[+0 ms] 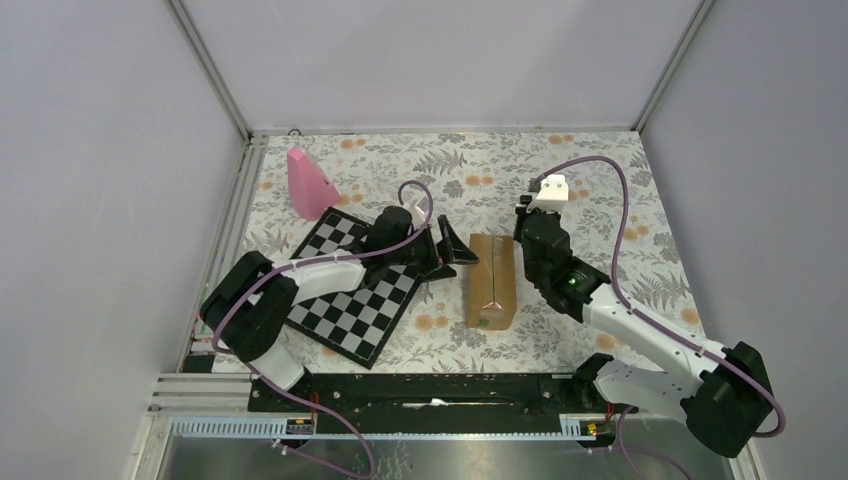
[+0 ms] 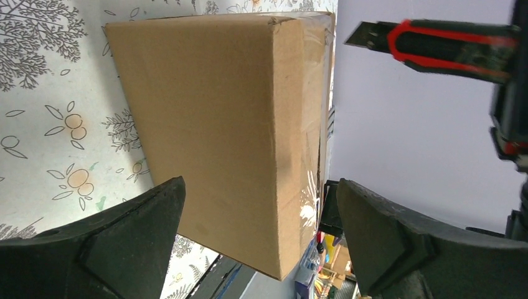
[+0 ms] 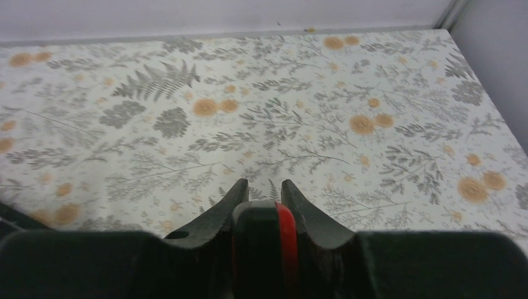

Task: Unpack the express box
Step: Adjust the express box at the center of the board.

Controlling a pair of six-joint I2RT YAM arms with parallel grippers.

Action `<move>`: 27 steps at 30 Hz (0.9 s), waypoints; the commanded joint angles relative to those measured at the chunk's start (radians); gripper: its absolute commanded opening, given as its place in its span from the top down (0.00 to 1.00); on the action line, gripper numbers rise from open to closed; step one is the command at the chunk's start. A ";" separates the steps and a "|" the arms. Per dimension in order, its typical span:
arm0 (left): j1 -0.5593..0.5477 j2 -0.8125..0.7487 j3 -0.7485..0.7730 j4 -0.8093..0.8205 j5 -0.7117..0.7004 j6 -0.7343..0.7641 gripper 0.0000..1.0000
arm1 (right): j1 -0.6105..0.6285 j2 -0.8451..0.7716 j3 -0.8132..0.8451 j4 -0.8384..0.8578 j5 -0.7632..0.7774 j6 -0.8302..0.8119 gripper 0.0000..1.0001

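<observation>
Item: express box [image 1: 491,282] flat on floral table cover [image 1: 600,170], with left gripper [image 1: 455,250] spread wide on one side and right gripper [image 3: 264,187] clamped on a utility knife [image 2: 436,47] on the other.
Detail, left arm: forearm low and outstretched across a corner of the chessboard [image 1: 355,295], jaws at full spread, box directly ahead with its long side facing them. Left wrist view alone shows the box's near end between the two fingers [image 2: 124,249], contact not determinable, shiny tape along its upper edge, and past it the knife's bare blade tip. Right wrist view alone shows the grip itself: red-and-black handle pinched between closed fingers, only bare cover ahead. Top view alone shows the right arm's pose: elbow bent, wrist beside the box's far end. Pink cone [image 1: 310,185] behind left gripper, well apart.
</observation>
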 commanded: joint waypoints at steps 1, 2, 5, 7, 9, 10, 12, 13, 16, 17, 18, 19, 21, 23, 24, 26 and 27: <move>0.005 0.015 0.013 0.090 0.048 0.004 0.01 | -0.042 0.050 0.007 -0.010 0.073 0.028 1.00; 0.005 0.018 0.014 0.091 0.054 0.005 0.01 | -0.054 0.063 -0.003 0.002 0.042 0.037 1.00; 0.010 0.029 0.007 0.102 0.066 0.002 0.01 | -0.070 0.112 -0.024 0.066 -0.054 0.039 1.00; 0.014 0.028 -0.006 0.110 0.066 -0.001 0.01 | -0.070 0.150 -0.030 0.113 -0.128 0.036 1.00; 0.016 0.028 -0.022 0.129 0.069 -0.010 0.01 | -0.070 0.183 -0.035 0.169 -0.235 0.042 1.00; 0.016 0.028 -0.031 0.147 0.074 -0.018 0.01 | -0.070 0.205 -0.034 0.191 -0.277 0.049 1.00; 0.018 0.025 -0.056 0.184 0.077 -0.035 0.01 | -0.070 0.233 -0.029 0.220 -0.334 0.068 1.00; 0.020 0.023 -0.073 0.213 0.081 -0.046 0.01 | -0.070 0.243 -0.029 0.234 -0.362 0.075 1.00; 0.026 0.019 -0.114 0.267 0.083 -0.073 0.01 | -0.069 0.269 -0.026 0.265 -0.427 0.096 1.00; 0.027 0.017 -0.125 0.278 0.080 -0.080 0.01 | -0.069 0.278 -0.023 0.272 -0.442 0.101 1.00; 0.028 0.016 -0.138 0.293 0.074 -0.088 0.01 | -0.069 0.286 -0.019 0.274 -0.454 0.106 1.00; 0.029 0.017 -0.149 0.310 0.071 -0.096 0.01 | -0.069 0.294 -0.014 0.275 -0.468 0.108 1.00; 0.030 0.027 -0.165 0.362 0.072 -0.118 0.01 | -0.069 0.304 -0.011 0.280 -0.491 0.115 1.00; 0.030 0.045 -0.171 0.402 0.072 -0.132 0.01 | -0.069 0.306 -0.013 0.282 -0.504 0.120 1.00; 0.030 0.057 -0.175 0.413 0.068 -0.138 0.01 | -0.070 0.305 -0.013 0.281 -0.506 0.124 1.00; 0.030 0.078 -0.192 0.446 0.064 -0.157 0.01 | -0.069 0.300 -0.017 0.273 -0.508 0.123 1.00; 0.030 0.085 -0.202 0.452 0.058 -0.166 0.01 | -0.069 0.293 -0.019 0.267 -0.508 0.120 1.00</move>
